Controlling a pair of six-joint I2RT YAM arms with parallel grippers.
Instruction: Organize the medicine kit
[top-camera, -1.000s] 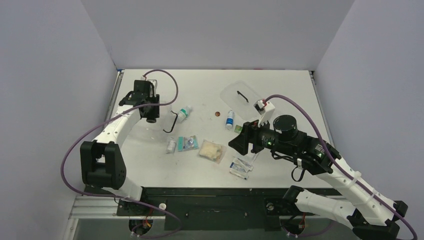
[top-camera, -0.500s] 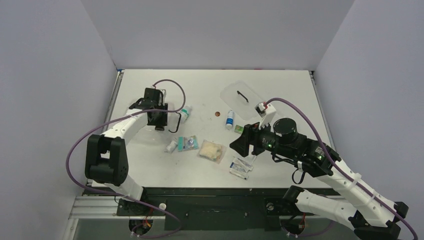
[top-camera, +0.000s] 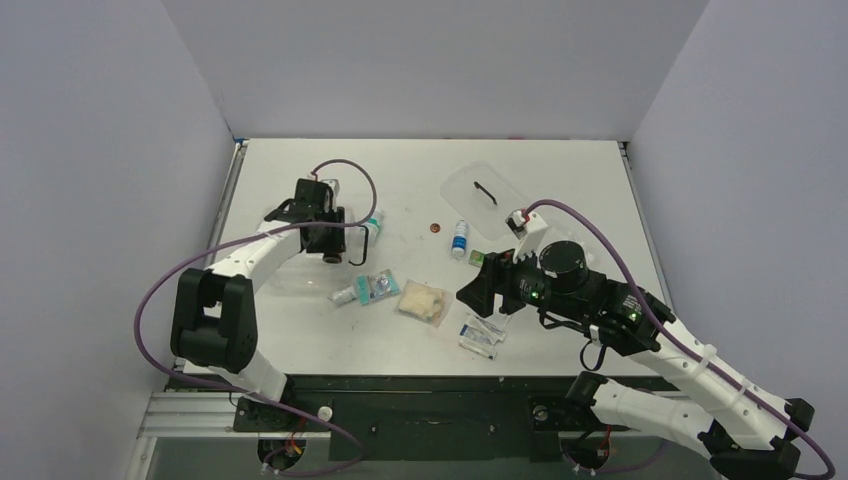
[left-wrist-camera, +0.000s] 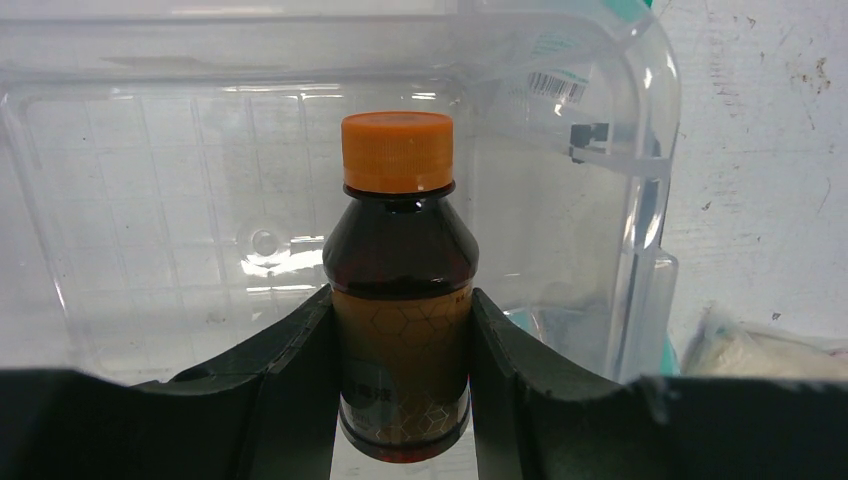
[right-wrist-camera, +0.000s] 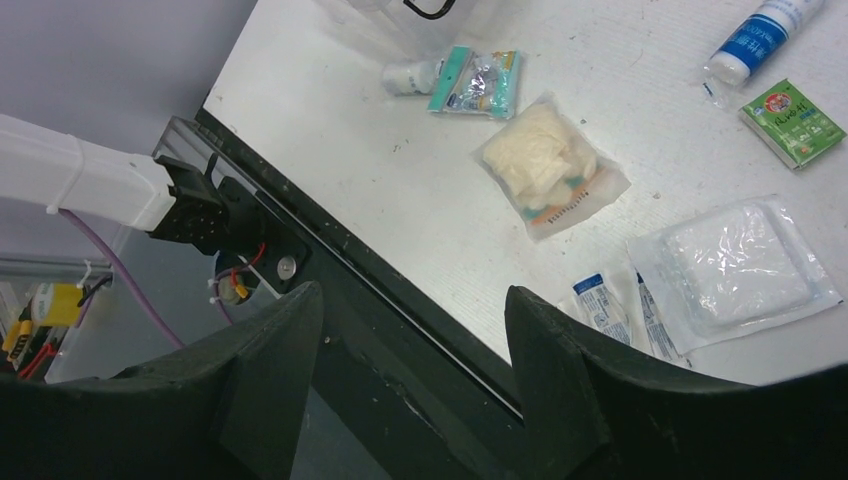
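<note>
Amber glass fills the left wrist view: a brown bottle (left-wrist-camera: 400, 250) with an orange cap (left-wrist-camera: 397, 150) lies on its side between the fingers of the left gripper (left-wrist-camera: 400, 295). The jaws are partly closed and press on both sides of the bottle's body.

Behind the bottle lies the medicine kit (left-wrist-camera: 150, 190), a clear box on the left half of the table (top-camera: 560, 170) under the left gripper. The bottle shows against the right part of its gridded floor, but I cannot tell whether the base touches it. The kit's rounded right wall rises just beside the bottle and carries a black clip (left-wrist-camera: 590, 135). To the right of that wall is a strip of bare white tabletop, then the corner of a cotton bag (left-wrist-camera: 760, 350).

The right gripper (right-wrist-camera: 412, 295) hangs over the table with its jaws partly open and nothing between them. In its view the black front rail (right-wrist-camera: 330, 250) runs diagonally. The loose items lie beyond the rail:
- The cotton bag is in the middle.
- A teal packet (right-wrist-camera: 478, 82) touches a small white bottle (right-wrist-camera: 410, 75).
- A gauze pack (right-wrist-camera: 735, 262) lies near the edge, with two blue-tipped strips (right-wrist-camera: 600, 300) just beside it.
- A green sachet (right-wrist-camera: 797, 120) and a blue-labelled bottle (right-wrist-camera: 760, 30) are farther in.

Bare table separates the cotton bag from the gauze pack. The flat lid (top-camera: 480, 190) rests toward the far side, well apart from the kit.
</note>
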